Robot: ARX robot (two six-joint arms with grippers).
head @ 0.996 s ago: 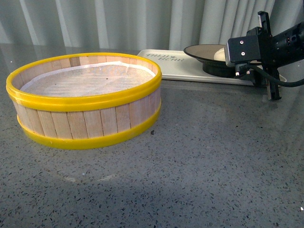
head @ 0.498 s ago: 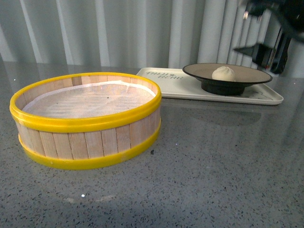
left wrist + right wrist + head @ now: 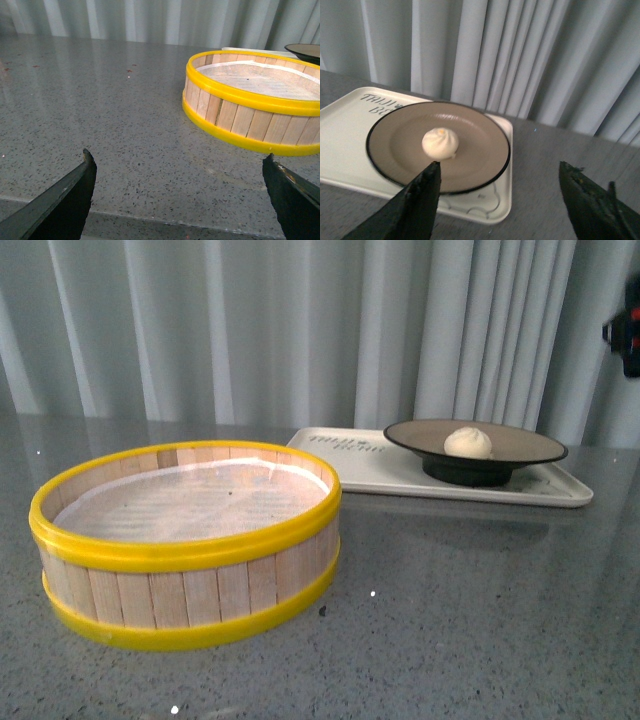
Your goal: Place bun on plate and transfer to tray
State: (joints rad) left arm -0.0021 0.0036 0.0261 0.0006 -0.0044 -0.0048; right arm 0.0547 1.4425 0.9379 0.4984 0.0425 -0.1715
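The off-white pleated bun (image 3: pixel 468 442) sits in the middle of the black-rimmed tan plate (image 3: pixel 530 446). The plate stands on the cream tray (image 3: pixel 365 456) at the back right of the table. From the right wrist, the bun (image 3: pixel 440 142), plate (image 3: pixel 480 155) and tray (image 3: pixel 340 150) lie below and ahead of my right gripper (image 3: pixel 500 165), which is open, empty and touching none of them. Only a dark bit of the right arm (image 3: pixel 628 335) shows in the front view. My left gripper (image 3: pixel 179 156) hangs open and empty above the bare table near its front edge.
A yellow-rimmed wooden-slat steamer basket (image 3: pixel 185 540) with a white liner stands at the front left, also seen from the left wrist as the basket (image 3: pixel 255 105). Pale curtains hang behind the grey speckled table (image 3: pixel 480 620).
My right arm has lifted off the plate and drawn back up to the right, leaving the plate and bun on the tray. The front view has tilted upward.
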